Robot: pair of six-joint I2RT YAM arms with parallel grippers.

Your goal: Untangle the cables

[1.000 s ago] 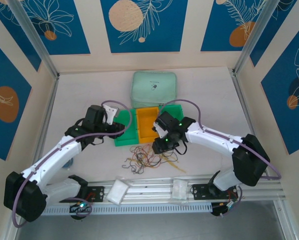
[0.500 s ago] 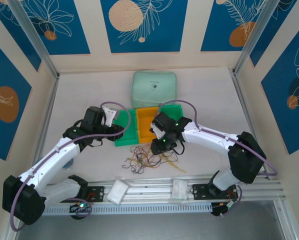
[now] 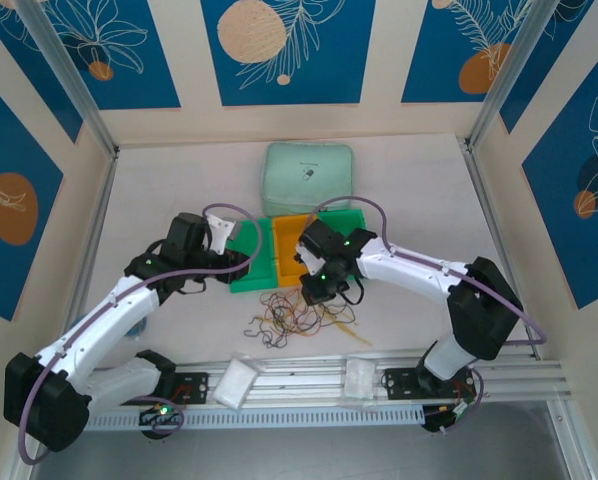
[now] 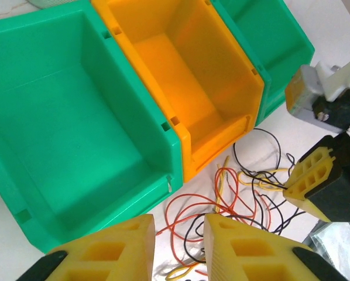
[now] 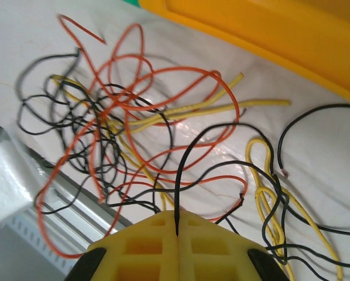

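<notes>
- From above, we saw the cables [image 3: 294,318] as a small tangle on the white table [image 3: 179,180]. They lay at six o'clock from the orange bin [image 3: 287,245], with the right gripper [image 3: 315,293] at their twelve o'clock edge.
- The right wrist view, close up, showed its jaws pressed together, pinching one black cable [image 5: 177,211].
- The left wrist view showed the left gripper [image 4: 178,243] with its jaws slightly apart and nothing between them, beside the green bin [image 4: 64,117].
- The cables were thin orange, yellow and black strands, looping across each other.
</notes>
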